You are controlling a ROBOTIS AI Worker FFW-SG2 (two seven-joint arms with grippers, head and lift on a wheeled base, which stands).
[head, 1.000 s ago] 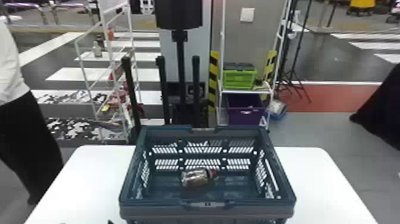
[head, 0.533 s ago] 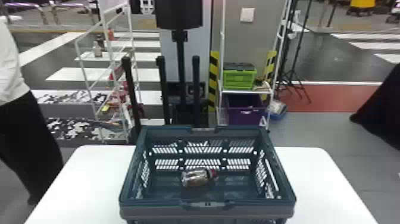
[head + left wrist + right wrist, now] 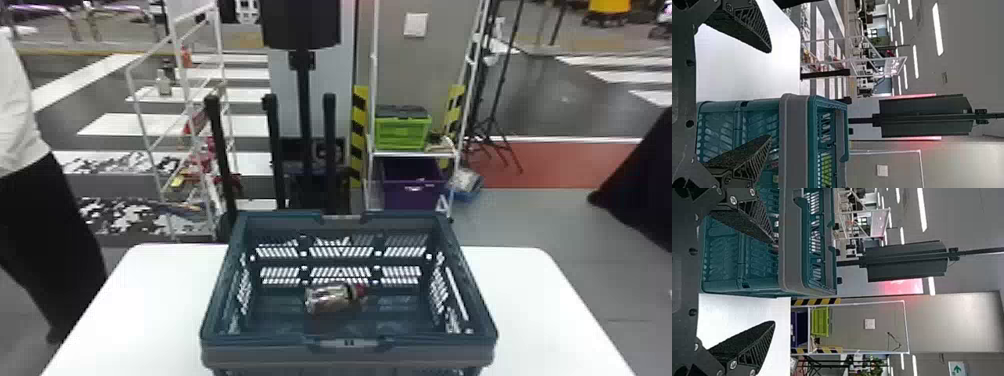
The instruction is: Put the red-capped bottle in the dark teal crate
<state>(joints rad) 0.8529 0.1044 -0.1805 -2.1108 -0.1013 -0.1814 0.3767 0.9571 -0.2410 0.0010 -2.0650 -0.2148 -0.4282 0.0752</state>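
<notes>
Dark teal crate (image 3: 275, 356) stands upright on the white tabletop (image 3: 125, 310), open side up. Red-capped bottle (image 3: 327, 299) lies on its side on the crate's floor, about midway between the left and right walls and apart from both; its red cap (image 3: 359, 291) points toward the crate's right wall. Bottle body looks shiny, brownish.

Left gripper (image 3: 770, 94) is on the robot's side of the crate, near its left end; jaws spread wide, holding nothing. Right gripper (image 3: 774, 283) is on the same side, near the crate's right end; jaws likewise wide apart and empty. Contact between either gripper and the crate: cannot tell.

Beyond the crate, somewhat to its right, a white rack (image 3: 415, 155) carries a green box (image 3: 402, 132) with a dark lid; a purple bin (image 3: 412, 190) sits lower on that side. Directly behind the crate, a dark panel (image 3: 300, 22) is mounted on a black pole (image 3: 304, 110).
</notes>
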